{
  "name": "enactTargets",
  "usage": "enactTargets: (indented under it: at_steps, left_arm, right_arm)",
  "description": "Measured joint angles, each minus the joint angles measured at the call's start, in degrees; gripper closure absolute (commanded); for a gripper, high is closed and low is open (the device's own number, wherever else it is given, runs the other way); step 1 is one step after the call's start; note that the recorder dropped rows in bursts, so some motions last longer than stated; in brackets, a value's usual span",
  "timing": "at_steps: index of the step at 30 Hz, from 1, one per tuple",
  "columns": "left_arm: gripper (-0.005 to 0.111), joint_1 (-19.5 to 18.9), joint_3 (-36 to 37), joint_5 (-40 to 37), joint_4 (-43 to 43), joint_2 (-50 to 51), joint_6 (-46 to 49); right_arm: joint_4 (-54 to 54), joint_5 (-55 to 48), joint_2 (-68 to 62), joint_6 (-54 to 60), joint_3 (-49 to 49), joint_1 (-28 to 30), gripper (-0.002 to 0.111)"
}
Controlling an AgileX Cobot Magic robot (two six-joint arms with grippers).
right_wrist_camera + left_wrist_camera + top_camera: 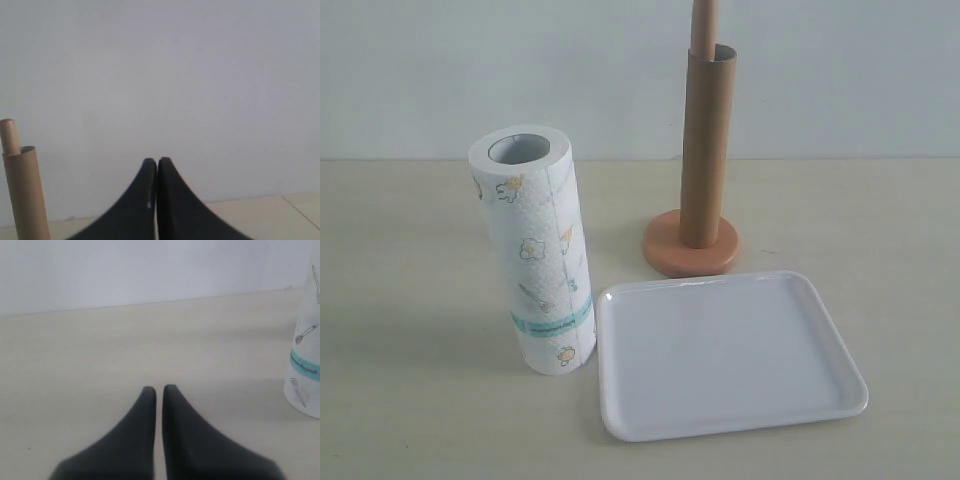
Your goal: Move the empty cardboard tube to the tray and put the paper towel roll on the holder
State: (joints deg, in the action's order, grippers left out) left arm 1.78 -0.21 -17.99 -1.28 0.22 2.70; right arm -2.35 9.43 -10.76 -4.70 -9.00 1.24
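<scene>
A: Where's the empty cardboard tube (pixel 705 150)?

B: Upright on the holder (pixel 690 248), sleeved over its pole. The pole's tip pokes out above the tube's open top. The disc base sits on the table (pixel 410 300), just behind the far rim of the tray (pixel 730 355).

A: And relative to the right hand (pixel 157 162)?

B: In the right wrist view the tube and pole tip stand at the edge of the picture, off to one side of the hand and well apart from it. The hand is up at about the height of the tube's top, facing the pale wall (pixel 200 75).

A: Is it gripping anything?

B: No. Its two dark fingers (pixel 172 200) are pressed together, with nothing between them.

A: The left hand (pixel 159 390)?

B: Closed to a thin slit and holding nothing, low over bare table.

A: And the paper towel roll (pixel 533 250)?

B: Standing on end, grey core opening upward, just beside the tray's left edge in the exterior view. I can't tell whether they touch. In the left wrist view only its lower part with the teal band shows, ahead of the fingertips and to one side, clear of them.
</scene>
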Motion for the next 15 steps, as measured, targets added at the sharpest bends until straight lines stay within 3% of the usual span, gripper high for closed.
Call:
enactTargets:
  at_steps: [7, 15]
  left_arm:
    - [0.103, 0.0, 0.0, 0.0, 0.0, 0.0, 0.0]
    - [0.103, 0.0, 0.0, 0.0, 0.0, 0.0, 0.0]
  right_arm:
    - [-0.1, 6.6, -4.5, -2.0, -1.5, 0.0, 0.108]
    - [5.8, 12.4, -21.0, -9.9, -7.3, 0.0, 0.108]
